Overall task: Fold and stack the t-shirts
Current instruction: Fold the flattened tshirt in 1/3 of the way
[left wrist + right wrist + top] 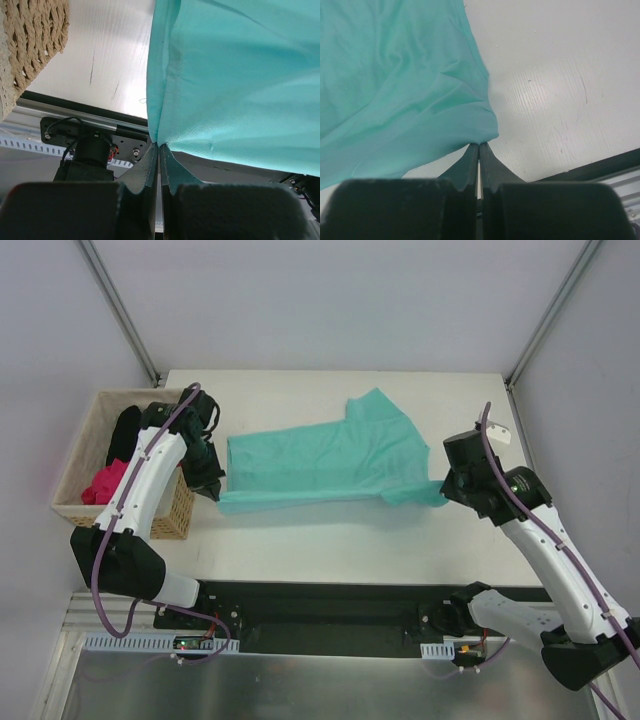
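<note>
Garment: teal t-shirt (320,465), spread lengthwise across the white table (330,540) between the two arms, with one short sleeve pointing toward the far edge on the right side.
Left end of cloth: the near left corner is pinched by the left gripper (158,147), just beside the wicker basket (172,518).
Left gripper state: fingers pressed together on the shirt's edge. In the left wrist view the fabric rises straight out from between the tips, with a folded seam running up from the pinch.
Right end of cloth: the near right corner is caught in the right gripper (479,146), close to the table's right side.
Right gripper state: fingers closed tight on a small bunch of teal fabric. In the right wrist view the rest of the cloth fans away to the left, wrinkled, over the bare tabletop.
Near edge: runs almost straight from one gripper to the other and casts a thin shadow on the table.
Basket contents: a magenta pink shirt (105,483) is bundled at the near end, and a black shirt (125,430) lies at the far end.
Basket position: at the left end of the table, partly hidden behind the left arm.
</note>
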Robot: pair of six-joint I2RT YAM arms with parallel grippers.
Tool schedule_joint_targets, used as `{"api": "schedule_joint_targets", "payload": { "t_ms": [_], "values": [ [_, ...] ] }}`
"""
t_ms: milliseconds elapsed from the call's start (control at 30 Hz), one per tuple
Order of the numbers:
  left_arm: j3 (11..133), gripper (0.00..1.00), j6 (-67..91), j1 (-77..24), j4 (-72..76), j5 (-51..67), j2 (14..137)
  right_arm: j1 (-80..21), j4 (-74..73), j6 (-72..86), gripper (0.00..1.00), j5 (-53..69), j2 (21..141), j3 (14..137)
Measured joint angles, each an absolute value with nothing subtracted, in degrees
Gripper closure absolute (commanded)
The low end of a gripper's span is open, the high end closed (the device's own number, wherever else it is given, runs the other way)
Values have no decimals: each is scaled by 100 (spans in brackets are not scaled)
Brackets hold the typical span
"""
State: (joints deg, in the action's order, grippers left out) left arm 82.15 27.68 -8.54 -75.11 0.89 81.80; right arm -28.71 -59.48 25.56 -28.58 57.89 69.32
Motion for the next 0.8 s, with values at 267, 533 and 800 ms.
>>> {"api": "schedule_joint_targets", "payload": {
  "t_ms": [267,533,800],
  "values": [
    [8298,100,2768,-854,-7531,-23,8219,-2871,-5828,2311,99,-2923,6034,7085],
    [8385,100,2766,-854,-7535,-189,8219,-2871,-5804,2305,99,-2740,6136,7024],
    [8289,100,2768,-854,-7533,-193,8226,-2871,-5793,2316,99,-2596,6106,6757]
  ]
}}
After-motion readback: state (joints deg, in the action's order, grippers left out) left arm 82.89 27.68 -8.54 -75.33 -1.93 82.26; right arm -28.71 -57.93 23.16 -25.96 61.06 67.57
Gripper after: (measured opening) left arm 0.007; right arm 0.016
